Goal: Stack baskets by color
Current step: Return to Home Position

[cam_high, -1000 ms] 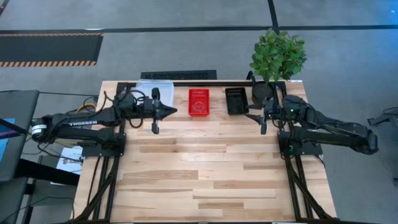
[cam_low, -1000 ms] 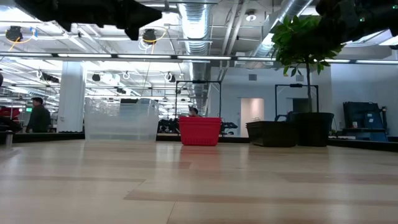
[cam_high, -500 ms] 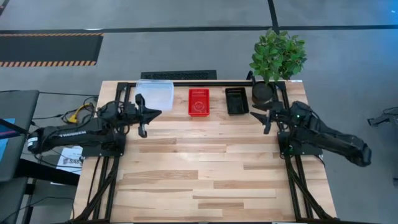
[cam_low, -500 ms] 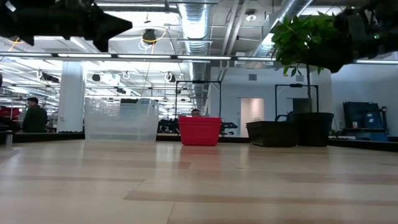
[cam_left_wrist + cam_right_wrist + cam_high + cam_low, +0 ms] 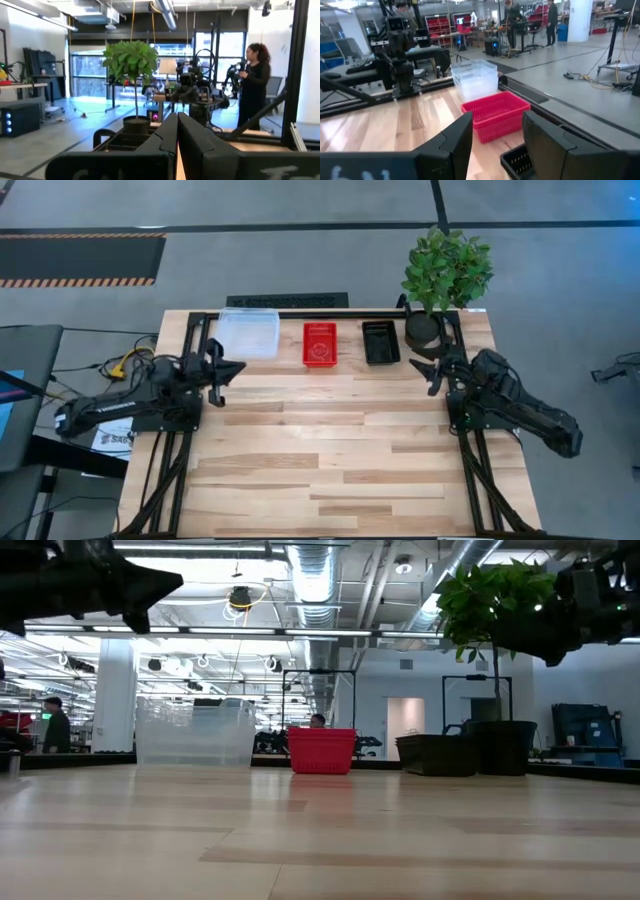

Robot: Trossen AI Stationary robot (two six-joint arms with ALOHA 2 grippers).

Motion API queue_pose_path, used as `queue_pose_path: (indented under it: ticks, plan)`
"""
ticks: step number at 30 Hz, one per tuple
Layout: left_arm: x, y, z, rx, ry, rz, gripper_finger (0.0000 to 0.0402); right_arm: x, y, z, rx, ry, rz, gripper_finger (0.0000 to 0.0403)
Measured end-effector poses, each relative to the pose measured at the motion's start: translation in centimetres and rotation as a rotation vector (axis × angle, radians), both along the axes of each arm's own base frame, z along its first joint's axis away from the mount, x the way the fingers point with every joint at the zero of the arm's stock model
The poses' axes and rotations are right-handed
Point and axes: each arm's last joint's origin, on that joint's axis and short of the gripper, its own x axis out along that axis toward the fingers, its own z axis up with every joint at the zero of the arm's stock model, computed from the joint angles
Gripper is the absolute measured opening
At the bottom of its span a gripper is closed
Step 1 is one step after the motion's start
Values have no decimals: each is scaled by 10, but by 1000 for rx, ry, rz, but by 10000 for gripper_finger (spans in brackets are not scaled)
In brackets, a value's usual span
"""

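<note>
Clear baskets, red baskets, black baskets along far edge. Left gripper fingers together; right gripper fingers apart, both empty.

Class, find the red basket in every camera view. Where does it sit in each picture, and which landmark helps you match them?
High view: red basket at the table's far edge, middle of the row.
Low view: red basket at picture centre, far across the table.
Left wrist view: cannot be made out.
Right wrist view: red basket mid-picture.
Landmark: the clear basket, its neighbour in the high, low and right wrist views.
</note>
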Motion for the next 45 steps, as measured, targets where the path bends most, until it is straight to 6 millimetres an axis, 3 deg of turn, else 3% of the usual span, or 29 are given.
queue_pose_path:
  ticks: [11,18,26,34,45]
  plan:
    - [-11,-3,-19,-31,-3,12,0,9,-6,-27,-30,-49,-1,191]
    - [-8,-2,-32,-48,138,39,0,10,-6,-29,-35,-42,-1,191]
    - [-10,-3,-25,-22,150,26,0,10,-5,-31,-47,-13,11,191]
    - [-10,0,-37,-116,257,112,0,10,-5,-31,-58,-1,8,191]
    - [-8,1,-42,-87,242,130,0,10,-6,-33,-46,11,-41,191]
